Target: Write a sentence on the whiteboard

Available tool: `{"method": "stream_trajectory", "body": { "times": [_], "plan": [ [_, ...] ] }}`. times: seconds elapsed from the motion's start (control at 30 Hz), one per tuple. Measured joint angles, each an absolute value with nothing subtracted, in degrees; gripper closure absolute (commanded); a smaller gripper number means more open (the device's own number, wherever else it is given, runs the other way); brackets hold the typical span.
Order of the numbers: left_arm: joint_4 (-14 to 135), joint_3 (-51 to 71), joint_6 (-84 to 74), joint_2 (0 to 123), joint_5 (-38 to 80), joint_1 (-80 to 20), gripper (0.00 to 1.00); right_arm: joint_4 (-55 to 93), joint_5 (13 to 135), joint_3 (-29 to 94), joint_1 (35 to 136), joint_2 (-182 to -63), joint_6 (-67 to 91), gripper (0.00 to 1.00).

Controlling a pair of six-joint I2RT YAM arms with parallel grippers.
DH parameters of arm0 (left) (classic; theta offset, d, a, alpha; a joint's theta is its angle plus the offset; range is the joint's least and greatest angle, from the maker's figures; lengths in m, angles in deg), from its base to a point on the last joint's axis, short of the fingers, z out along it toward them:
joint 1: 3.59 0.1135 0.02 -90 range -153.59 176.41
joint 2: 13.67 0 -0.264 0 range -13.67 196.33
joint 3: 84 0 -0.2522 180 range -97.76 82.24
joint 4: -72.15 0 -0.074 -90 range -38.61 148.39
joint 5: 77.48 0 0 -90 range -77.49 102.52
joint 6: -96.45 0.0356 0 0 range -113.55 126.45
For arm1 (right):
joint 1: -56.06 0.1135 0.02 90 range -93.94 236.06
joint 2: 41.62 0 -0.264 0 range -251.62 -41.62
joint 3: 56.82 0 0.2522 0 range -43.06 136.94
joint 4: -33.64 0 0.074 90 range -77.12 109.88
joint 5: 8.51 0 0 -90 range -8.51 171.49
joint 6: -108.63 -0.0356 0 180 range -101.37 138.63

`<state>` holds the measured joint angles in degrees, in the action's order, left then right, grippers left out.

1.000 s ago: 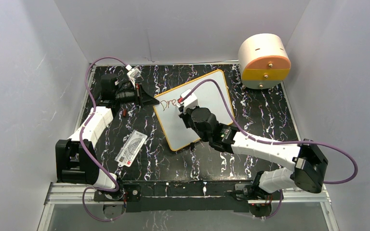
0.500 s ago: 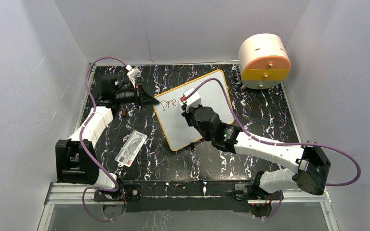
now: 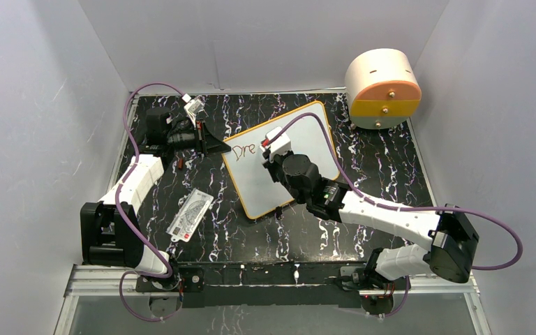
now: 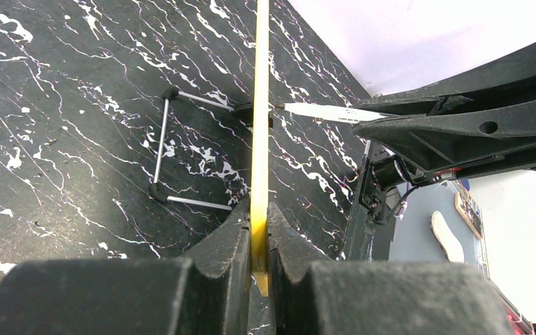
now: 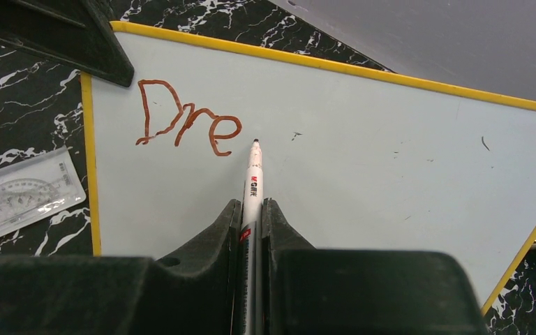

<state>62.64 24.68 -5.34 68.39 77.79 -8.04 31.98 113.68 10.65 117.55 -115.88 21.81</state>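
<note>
The whiteboard (image 3: pixel 315 139) with its orange-yellow frame lies slanted mid-table. In the left wrist view it shows edge-on as a yellow strip (image 4: pixel 259 132). The sentence (image 3: pixel 244 149) is just the reddish-brown letters "Dre" (image 5: pixel 188 127) near the board's left corner. My left gripper (image 3: pixel 216 145) is shut on the frame's edge (image 4: pixel 259 230). My right gripper (image 5: pixel 251 209) is shut on a white marker (image 5: pixel 253 174). The marker's dark tip sits right beside the "e", at the board's surface (image 5: pixel 377 160). From the left wrist the marker (image 4: pixel 321 111) points at the board's face.
A clear protractor card (image 3: pixel 190 215) lies left of the board on the black marbled table. A cream and orange round container (image 3: pixel 382 88) stands at the back right. A thin wire stand (image 4: pixel 160 150) lies on the table behind the board. Grey walls enclose the table.
My right gripper with the marker has shifted slightly right along the board, past the "e". The left gripper and board have not moved.
</note>
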Motion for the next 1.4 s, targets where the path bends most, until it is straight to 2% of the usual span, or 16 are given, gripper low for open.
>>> {"method": "stream_trajectory", "body": {
  "times": [1.4],
  "plan": [
    [62.6,24.7,-5.1,68.5,77.7,-8.1,1.0,35.6,112.5,10.7,116.5,-117.8,23.6,1.0]
  ]
}}
